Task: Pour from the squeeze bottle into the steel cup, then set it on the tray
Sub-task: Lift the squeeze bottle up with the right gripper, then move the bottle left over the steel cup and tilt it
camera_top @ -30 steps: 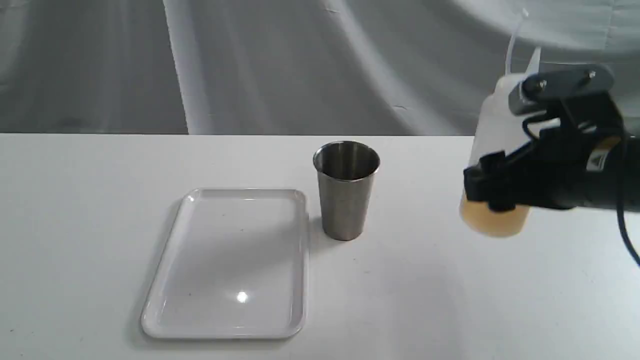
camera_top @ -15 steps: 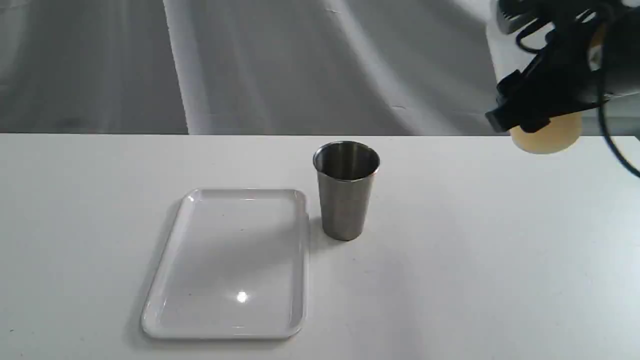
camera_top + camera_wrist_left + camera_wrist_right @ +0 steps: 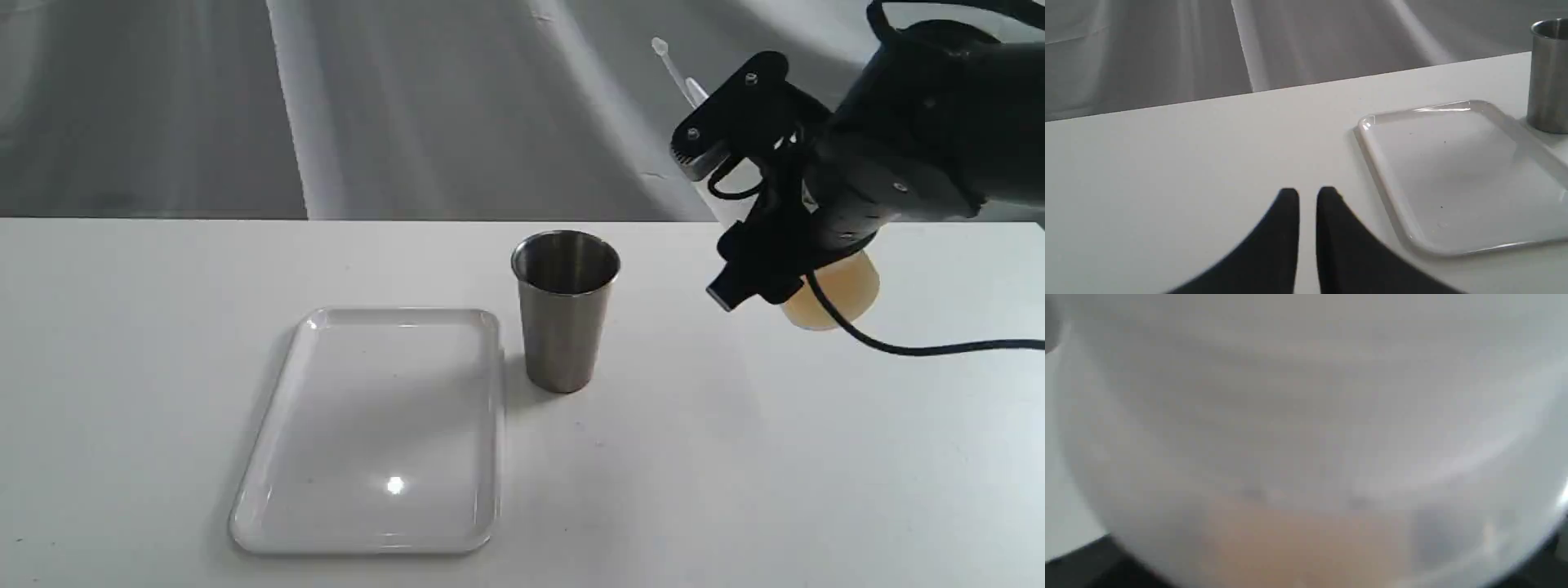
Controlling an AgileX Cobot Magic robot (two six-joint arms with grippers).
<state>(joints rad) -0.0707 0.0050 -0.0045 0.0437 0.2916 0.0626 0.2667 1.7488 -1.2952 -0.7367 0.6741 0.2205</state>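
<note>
Right gripper clamped on the squeeze bottle, held in the air right of the steel cup, apart from it. Bottle tilted, nozzle up and leaning toward the cup, amber liquid pooled at its base. Cup upright on the table, just beside the tray. Left gripper fingers nearly together, holding nothing, left of the tray.
</note>
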